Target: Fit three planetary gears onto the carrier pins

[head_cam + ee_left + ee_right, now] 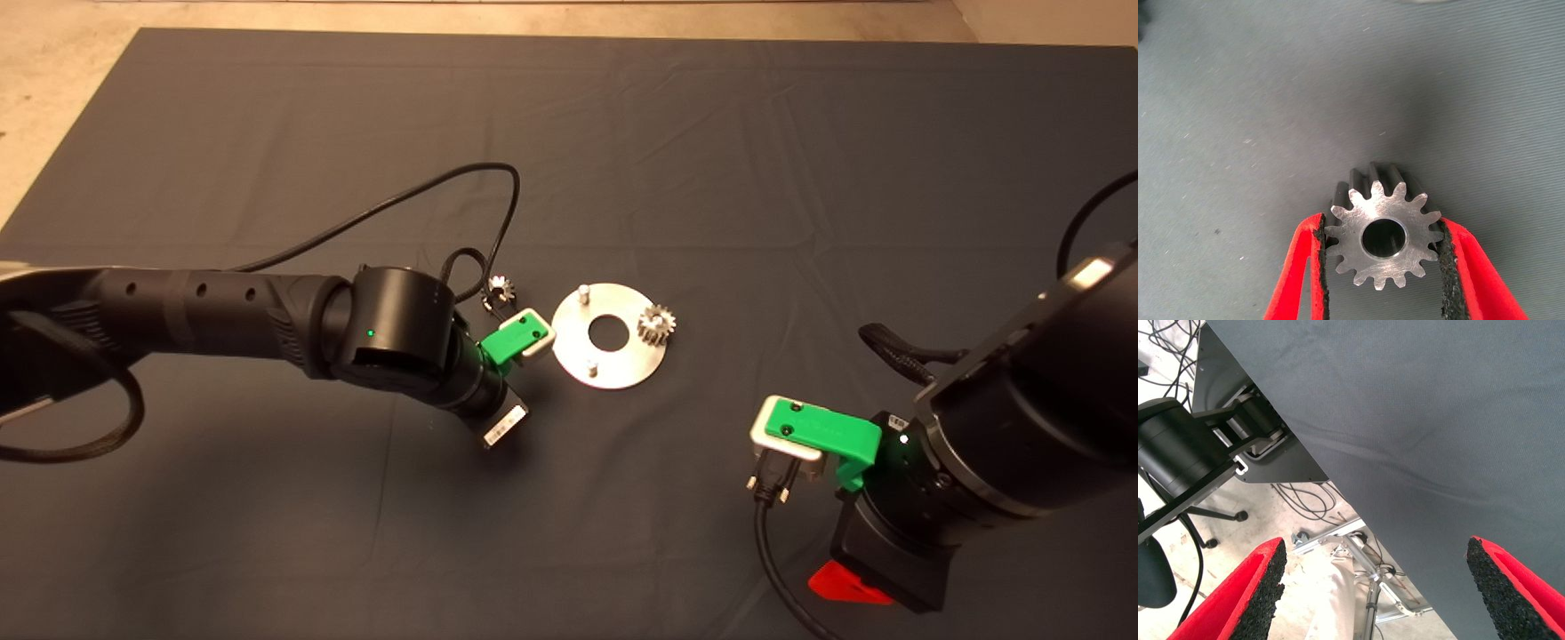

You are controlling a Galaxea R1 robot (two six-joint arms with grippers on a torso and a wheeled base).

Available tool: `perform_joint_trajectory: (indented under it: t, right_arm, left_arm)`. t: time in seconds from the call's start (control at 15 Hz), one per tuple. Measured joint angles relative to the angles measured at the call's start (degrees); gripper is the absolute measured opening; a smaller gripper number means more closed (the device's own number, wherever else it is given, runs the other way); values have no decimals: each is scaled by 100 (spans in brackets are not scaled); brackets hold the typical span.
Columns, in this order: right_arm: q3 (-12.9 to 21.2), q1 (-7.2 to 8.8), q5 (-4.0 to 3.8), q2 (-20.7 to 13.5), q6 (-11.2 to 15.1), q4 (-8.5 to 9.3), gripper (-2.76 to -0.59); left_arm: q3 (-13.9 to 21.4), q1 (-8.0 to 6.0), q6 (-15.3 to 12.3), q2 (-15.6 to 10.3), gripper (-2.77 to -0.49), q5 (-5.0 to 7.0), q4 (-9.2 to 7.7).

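The round silver disc lies mid-mat. One planetary gear sits on its right-hand carrier pin. Two carrier pins stand bare. A second gear lies on the mat just left of the disc. My left gripper hangs beside the disc's left edge. In the left wrist view it is shut on the third gear, pads touching the teeth on both sides, bore facing the camera, over bare mat. That gear is hidden in the head view. My right gripper is parked at the lower right, open and empty.
A black cable loops over the mat behind the left arm. The right wrist view looks past the mat's edge at the floor, with cables and a stand.
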Motion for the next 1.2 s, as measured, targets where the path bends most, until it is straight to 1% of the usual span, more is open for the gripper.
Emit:
perform_joint_trajectory:
  t: [0.07,0.13,0.2,0.33,0.47,0.6,0.73,0.87,0.93,1.07,1.2]
  right_arm:
    - [0,0,0,12,0,0,-136]
    - [0,-1,0,12,0,0,-136]
    - [0,-1,0,14,0,0,-136]
    - [0,0,2,29,0,0,-136]
    - [0,-1,0,31,0,0,-136]
    - [0,-1,2,60,0,0,-136]
    - [0,-1,0,78,-2,0,-136]
    - [0,-1,0,80,0,0,-136]
    - [0,1,-11,91,-2,0,-136]
    - [0,-1,4,134,-2,0,-136]
    - [0,-1,-2,130,-2,0,-136]
  left_arm:
    - [0,-7,0,61,-251,90,-2]
    - [0,-49,4,116,-251,226,-22]
    - [0,-133,9,162,-251,300,-24]
    - [0,-323,15,192,-251,307,-27]
    - [-11,-442,158,240,-251,336,-85]
    - [-49,-477,207,405,-251,362,-146]
    - [-51,-521,232,576,-251,325,-201]
    - [-73,-559,246,733,-252,330,-242]
    - [-146,-589,251,832,-252,344,-324]
    - [-312,-677,308,1054,-253,338,-487]
    - [-404,-798,364,1143,-253,325,-606]
